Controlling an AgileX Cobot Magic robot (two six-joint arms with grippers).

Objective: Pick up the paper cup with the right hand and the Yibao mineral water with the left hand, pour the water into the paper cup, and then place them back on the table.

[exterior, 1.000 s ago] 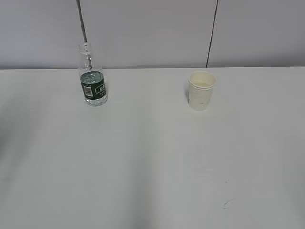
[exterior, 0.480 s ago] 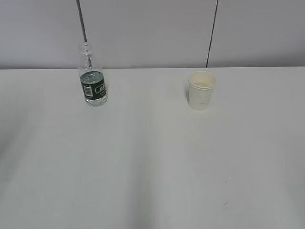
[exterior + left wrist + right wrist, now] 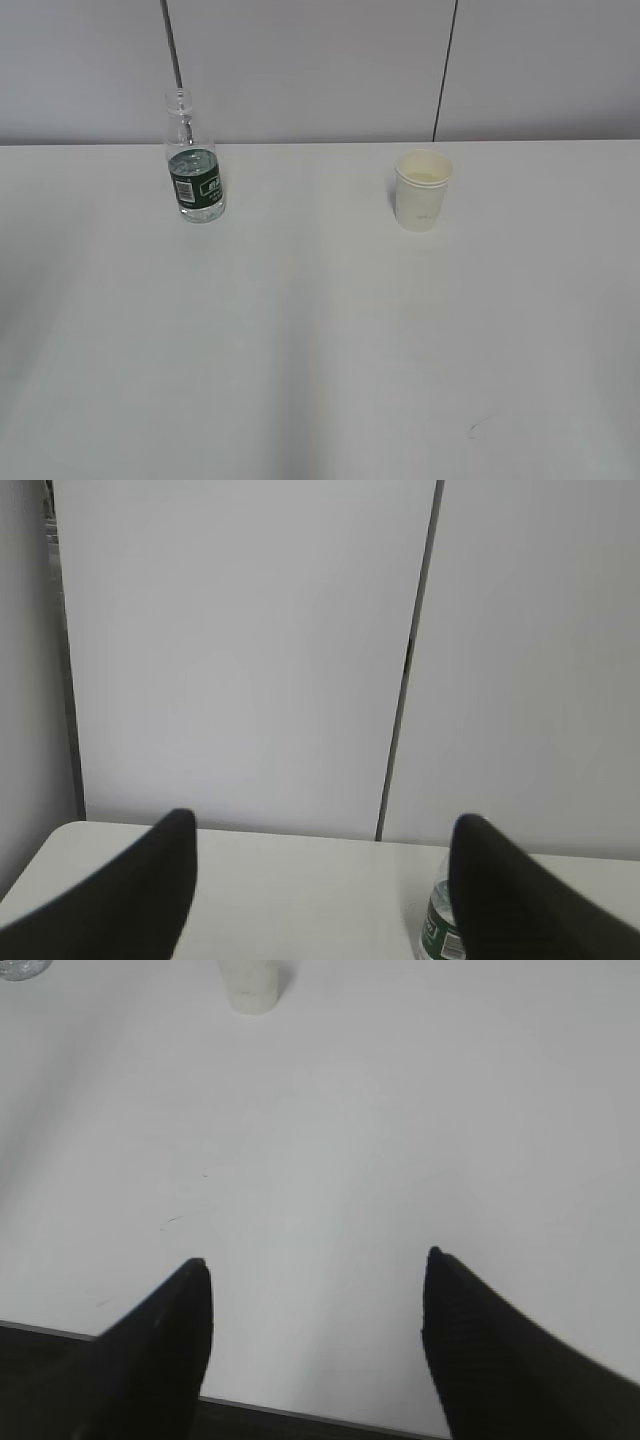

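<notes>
**Bottle and cup stand apart on the table, both grippers spread and empty**

From the outside camera, neither arm appears. The water bottle point(image 3: 194, 165) stands upright toward the back left of the white table point(image 3: 320, 350), uncapped, with a dark green label around its lower half and clear water up to about the top of the label. The paper cup point(image 3: 423, 189) stands upright toward the back right, well apart from the bottle, shorter than it, its rolled rim open and a cream inside showing. A small dark scratch mark point(image 3: 478, 428) lies on the tabletop near the front right.

The left wrist camera shows what the outside view lacks: the left gripper point(image 3: 320, 880), its two black fingers point(image 3: 140, 890) spread wide with nothing between them. It looks level toward the grey wall panels, and the bottle point(image 3: 440, 930) shows just behind the inner edge of the right-hand finger, its green label showing and its base out of frame. The finger does not touch it.

The right wrist camera looks down at a slant onto the table. The right gripper point(image 3: 315, 1330) also has its fingers point(image 3: 150, 1360) wide apart and holds nothing. The cup point(image 3: 250, 985) sits far ahead at the top edge, only its lower part in view, and a sliver of the bottle point(image 3: 22, 968) shows in the top left corner. The table's near edge runs just under the fingers
</notes>
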